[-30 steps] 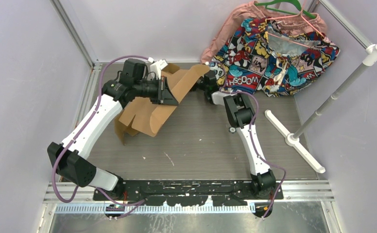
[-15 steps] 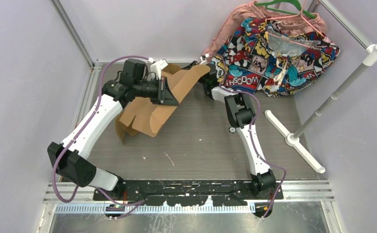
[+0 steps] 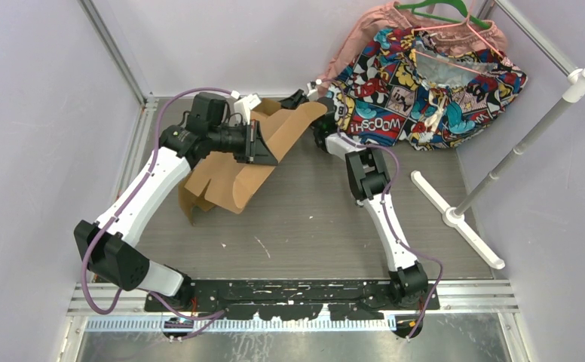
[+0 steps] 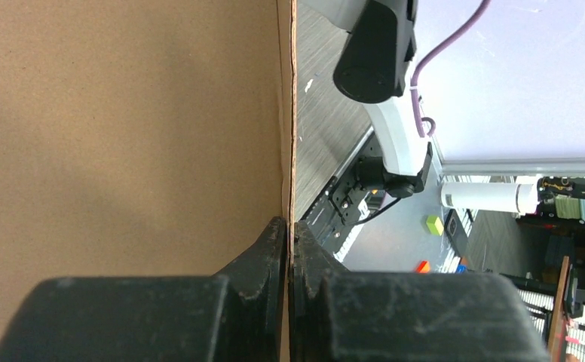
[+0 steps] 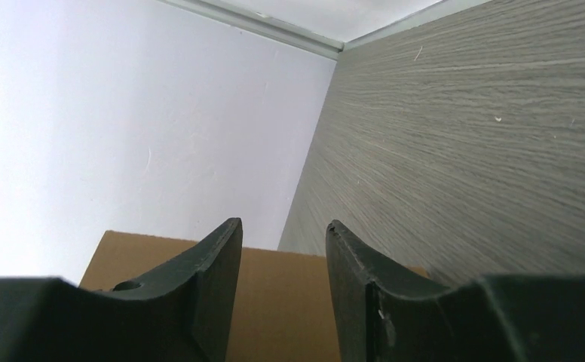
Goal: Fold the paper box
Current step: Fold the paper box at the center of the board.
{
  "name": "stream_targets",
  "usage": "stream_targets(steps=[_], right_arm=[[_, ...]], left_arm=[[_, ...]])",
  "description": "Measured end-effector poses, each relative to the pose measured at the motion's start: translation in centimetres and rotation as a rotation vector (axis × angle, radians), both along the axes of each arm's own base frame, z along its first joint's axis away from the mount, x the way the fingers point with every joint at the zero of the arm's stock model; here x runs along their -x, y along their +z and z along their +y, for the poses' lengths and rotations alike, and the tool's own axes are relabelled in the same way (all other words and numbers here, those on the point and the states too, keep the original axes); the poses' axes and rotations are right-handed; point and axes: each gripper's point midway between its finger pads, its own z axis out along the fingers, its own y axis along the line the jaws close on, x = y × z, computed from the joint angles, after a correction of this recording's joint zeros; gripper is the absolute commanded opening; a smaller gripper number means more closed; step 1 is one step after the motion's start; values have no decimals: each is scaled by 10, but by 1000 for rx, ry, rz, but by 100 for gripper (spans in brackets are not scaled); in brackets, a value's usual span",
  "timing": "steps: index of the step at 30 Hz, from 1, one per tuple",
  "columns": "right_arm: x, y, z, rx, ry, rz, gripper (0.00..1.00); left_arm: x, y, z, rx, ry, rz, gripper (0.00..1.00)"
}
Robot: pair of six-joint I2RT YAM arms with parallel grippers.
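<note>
The paper box [image 3: 233, 170] is a brown cardboard sheet, partly lifted off the table at the back left, with one flap [image 3: 298, 118] raised toward the right. My left gripper [image 3: 265, 148] is shut on the sheet's edge. In the left wrist view the cardboard [image 4: 124, 128] fills the left half and the gripper [image 4: 290, 226] pinches its thin edge. My right gripper [image 3: 302, 96] sits at the back wall just beyond the raised flap's tip. In the right wrist view that gripper [image 5: 283, 230] is open, with a brown panel [image 5: 286, 302] lying behind its fingers, not between them.
A comic-print cloth [image 3: 425, 90] and a pink garment on a green hanger [image 3: 433, 9] lie at the back right. A white pole stand [image 3: 455, 215] rests on the right side. The back wall is close behind the right gripper.
The right arm has reached further back and left, carrying its gripper past the flap's tip toward the wall, with its jaws slightly wider. The left gripper and cardboard have stayed put.
</note>
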Motion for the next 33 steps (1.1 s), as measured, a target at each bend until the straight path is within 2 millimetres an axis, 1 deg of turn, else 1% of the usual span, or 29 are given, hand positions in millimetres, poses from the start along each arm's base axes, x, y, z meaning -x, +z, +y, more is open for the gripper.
stream_targets(steps=[5,10,12,15,16,23,33], right_arm=[[-4,-9,3,-5,23,18,52],[1,-21,3,4,44,42,52],[6,-31,2,8,54,56,52],[16,-55,1,15,71,98,51],[19,-57,0,6,73,108,51],[30,-55,-3,-18,81,92,51],[32,-50,-4,-36,85,72,51]], left_arm=[[1,1,0,6,-5,3,7],[2,2,0,14,-13,5,7],[3,3,-1,18,-19,7,7],[5,4,-2,27,-31,11,7],[6,4,-2,30,-36,13,7],[9,6,-3,43,-53,19,7],[9,7,0,49,-59,21,7]])
